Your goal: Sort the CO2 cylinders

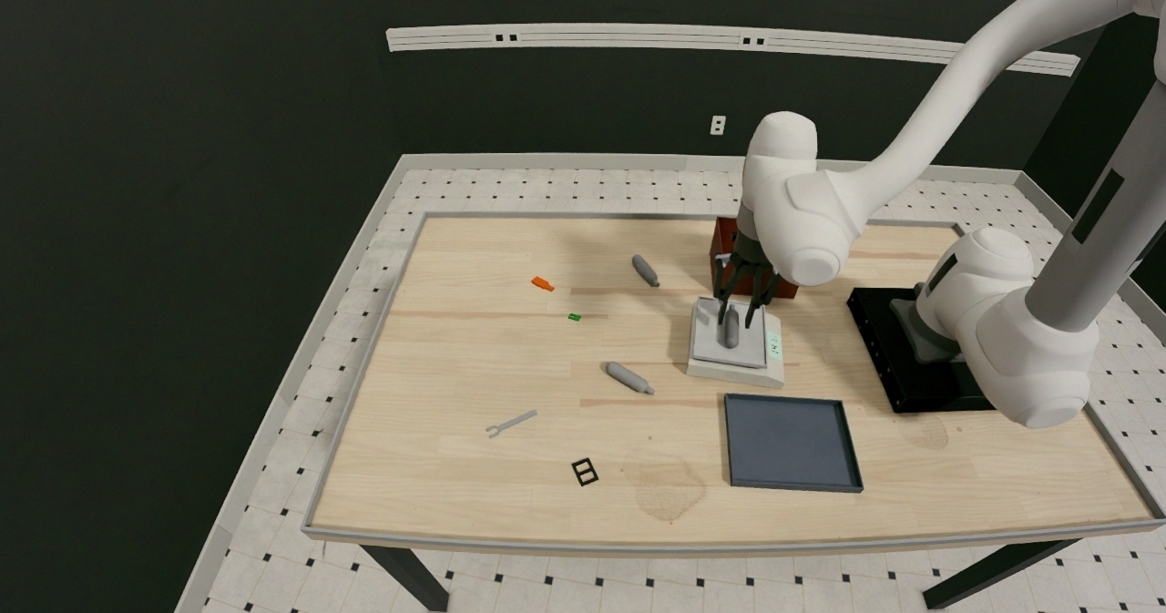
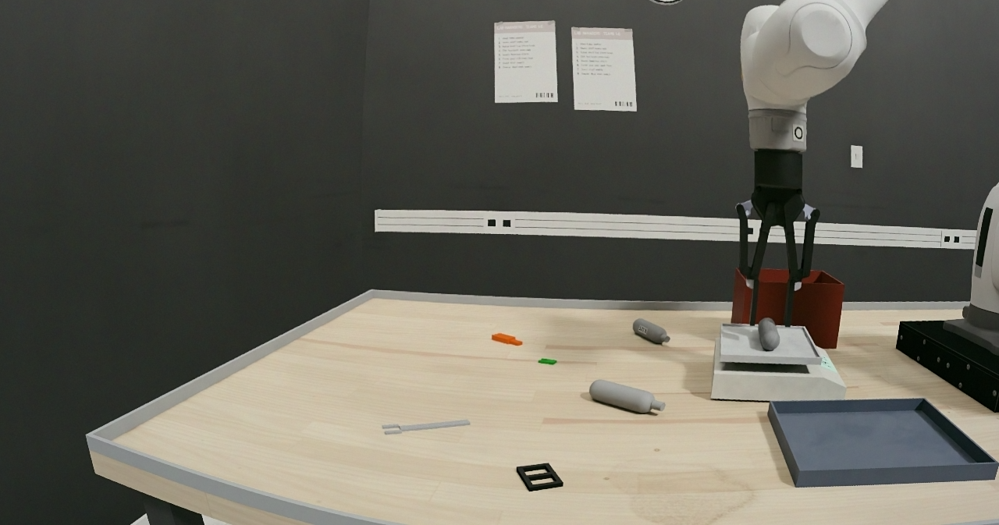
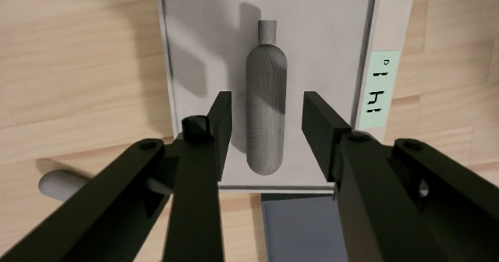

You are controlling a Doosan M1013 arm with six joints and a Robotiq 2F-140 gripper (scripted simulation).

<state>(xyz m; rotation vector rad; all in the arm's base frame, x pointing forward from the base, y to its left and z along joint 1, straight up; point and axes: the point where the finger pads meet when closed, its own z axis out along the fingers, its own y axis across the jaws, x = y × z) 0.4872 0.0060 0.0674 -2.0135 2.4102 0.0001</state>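
Observation:
A grey CO2 cylinder (image 1: 731,328) (image 2: 768,334) (image 3: 266,110) lies flat on the plate of the white scale (image 1: 702,369) (image 2: 768,382) (image 3: 331,40). The scale's green display (image 1: 774,346) (image 3: 377,86) shows dark digits that I cannot read surely. My gripper (image 1: 735,316) (image 2: 770,319) (image 3: 267,110) is open and points straight down over the cylinder, with a gap on each side between fingers and cylinder. Two more cylinders lie on the table: one (image 1: 645,270) (image 2: 650,331) left of the red scrap bin (image 1: 722,246) (image 2: 820,298), one (image 1: 629,378) (image 2: 623,396) left of the scale. The dark grey tray (image 1: 786,442) (image 2: 872,445) (image 3: 300,227) holds nothing.
An orange piece (image 1: 542,284) (image 2: 506,338), a small green piece (image 1: 575,316) (image 2: 546,361), a grey wrench (image 1: 511,423) (image 2: 426,425) and a black frame (image 1: 584,472) (image 2: 539,477) lie on the left half of the table. The robot's black base (image 1: 888,348) stands at the right.

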